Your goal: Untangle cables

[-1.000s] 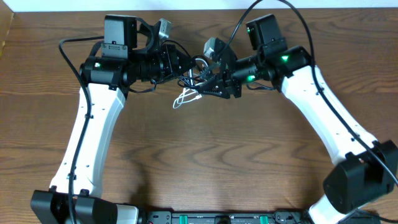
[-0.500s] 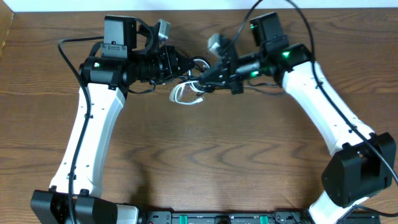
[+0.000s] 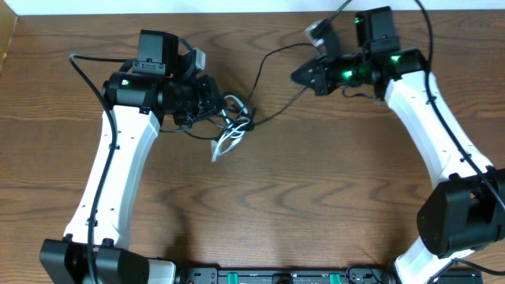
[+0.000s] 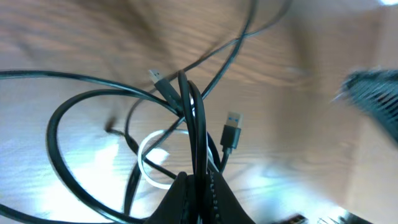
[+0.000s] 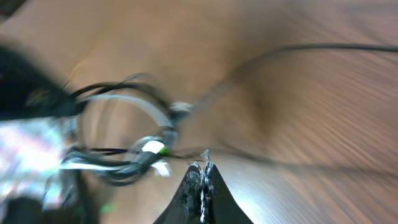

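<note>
Left pincer (image 4: 196,186): pressed together on several strands of the black cable (image 4: 198,130), which rise as a bunch straight out of the fingertips. The white cable (image 4: 144,163) is a small loop just beside that bunch. It crosses the black strands and is not yet free of them. A plug (image 4: 230,134) hangs near the bunch on the other side.

Right pincer (image 5: 203,177): the fingers are closed to a point. The wrist view is blurred, but a thin dark strand passes behind the tip, so it is judged to be empty.

Governing relation: in the overhead view the tangle sits at the left pincer, well apart from the right pincer (image 3: 302,76) and to that pincer's left. A black strand runs between the two, its long axis across the bench (image 3: 260,205) and angled slightly toward the far edge at the right end. A slack loop arcs above it. The left arm is nearer the knot.

Pose: the left arm reaches forward with its wrist turned inward. The right arm is extended to the far edge, with its wrist aimed back at the tangle. Any further separation would have to follow that strand line.
</note>
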You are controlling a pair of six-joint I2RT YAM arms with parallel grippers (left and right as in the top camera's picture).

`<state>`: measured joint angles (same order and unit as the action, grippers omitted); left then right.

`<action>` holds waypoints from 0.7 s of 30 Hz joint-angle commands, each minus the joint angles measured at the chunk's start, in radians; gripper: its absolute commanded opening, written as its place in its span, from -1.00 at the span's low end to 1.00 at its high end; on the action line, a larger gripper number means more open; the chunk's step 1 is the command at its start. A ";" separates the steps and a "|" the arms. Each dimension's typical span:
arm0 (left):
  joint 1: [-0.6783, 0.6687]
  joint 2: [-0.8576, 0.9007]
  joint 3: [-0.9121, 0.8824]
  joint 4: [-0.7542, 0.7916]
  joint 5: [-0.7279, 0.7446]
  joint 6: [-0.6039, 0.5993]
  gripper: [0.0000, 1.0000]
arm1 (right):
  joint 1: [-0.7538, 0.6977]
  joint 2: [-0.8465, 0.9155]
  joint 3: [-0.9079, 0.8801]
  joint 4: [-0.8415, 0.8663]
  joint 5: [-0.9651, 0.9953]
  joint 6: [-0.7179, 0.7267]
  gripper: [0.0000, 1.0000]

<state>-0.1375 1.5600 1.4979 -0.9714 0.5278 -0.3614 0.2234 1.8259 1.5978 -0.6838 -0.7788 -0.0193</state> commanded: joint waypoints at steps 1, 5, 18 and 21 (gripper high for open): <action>0.005 0.021 -0.004 -0.042 -0.137 0.035 -0.85 | -0.043 -0.025 0.010 0.002 0.242 0.206 -0.98; 0.005 0.023 -0.004 -0.045 -0.130 0.058 -0.85 | -0.072 -0.051 0.010 0.003 0.194 0.163 -0.98; 0.000 0.054 -0.004 0.031 -0.100 -0.017 -0.85 | 0.045 -0.054 0.010 -0.071 0.144 0.144 -0.58; 0.001 0.072 -0.004 0.063 -0.015 -0.002 -0.85 | 0.083 -0.054 0.010 -0.073 0.144 0.098 -0.34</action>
<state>-0.1379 1.6066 1.4979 -0.9298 0.4408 -0.3683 0.2722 1.7985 1.5978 -0.7521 -0.6209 0.1200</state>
